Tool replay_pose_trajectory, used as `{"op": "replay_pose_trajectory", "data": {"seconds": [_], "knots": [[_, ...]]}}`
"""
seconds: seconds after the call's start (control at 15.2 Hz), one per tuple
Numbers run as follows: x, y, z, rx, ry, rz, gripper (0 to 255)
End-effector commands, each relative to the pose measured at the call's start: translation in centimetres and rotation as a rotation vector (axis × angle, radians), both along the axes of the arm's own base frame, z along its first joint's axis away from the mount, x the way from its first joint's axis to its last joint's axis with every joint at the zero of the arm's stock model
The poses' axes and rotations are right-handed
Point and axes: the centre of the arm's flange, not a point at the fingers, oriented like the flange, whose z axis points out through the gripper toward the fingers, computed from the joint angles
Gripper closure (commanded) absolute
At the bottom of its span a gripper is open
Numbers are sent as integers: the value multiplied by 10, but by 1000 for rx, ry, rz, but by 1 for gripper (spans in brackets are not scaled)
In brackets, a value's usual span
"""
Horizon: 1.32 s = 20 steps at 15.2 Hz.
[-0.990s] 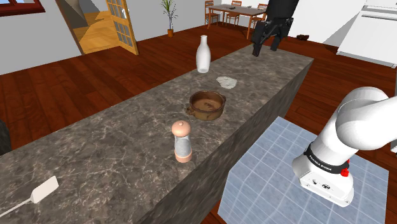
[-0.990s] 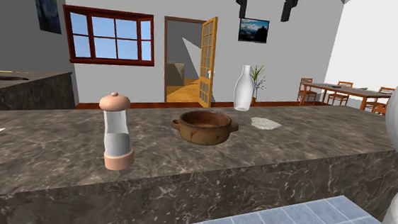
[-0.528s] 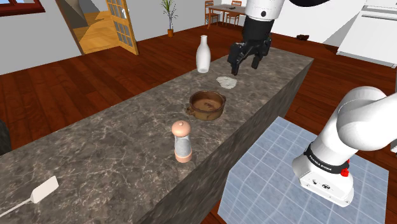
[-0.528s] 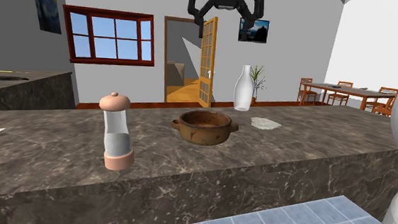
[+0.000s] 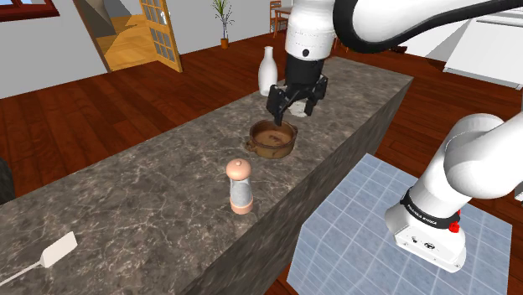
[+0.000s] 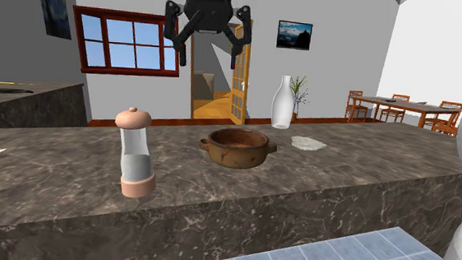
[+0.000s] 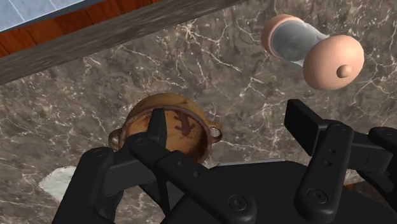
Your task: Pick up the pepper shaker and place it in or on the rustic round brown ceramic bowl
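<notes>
Overhead, the hand (image 5: pixel 287 111) hangs spread and empty above the bowl (image 5: pixel 266 152). The pepper shaker (image 5: pixel 240 187) stands upright nearby.

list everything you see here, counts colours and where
pepper shaker: 1, pink caps, clear body, upright on the counter
bowl: 1, brown, two handles, mid counter
bottle: 1, white, upright beyond the bowl
flat patch: 1, white, on the counter near the bottle
spatula: 1, white, at the counter's end in the shoulder view's lower left
counter: 1, dark marbled
potted plant: 1, green, far back by the open door
stand: 1, pale blue tiled
arm: 1, white
gripper: 1, black, open, in the air near the bowl
</notes>
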Motion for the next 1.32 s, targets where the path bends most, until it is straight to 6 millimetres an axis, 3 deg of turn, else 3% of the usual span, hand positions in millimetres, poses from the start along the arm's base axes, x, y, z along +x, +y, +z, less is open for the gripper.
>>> {"op": "replay_pose_trajectory", "data": {"seconds": [0.0,0.73,1.25], "knots": [[5,24,-12,1,0,-8,0],[35,151,-77,-3,0,-44,0],[39,150,-117,-3,0,-44,0]]}}
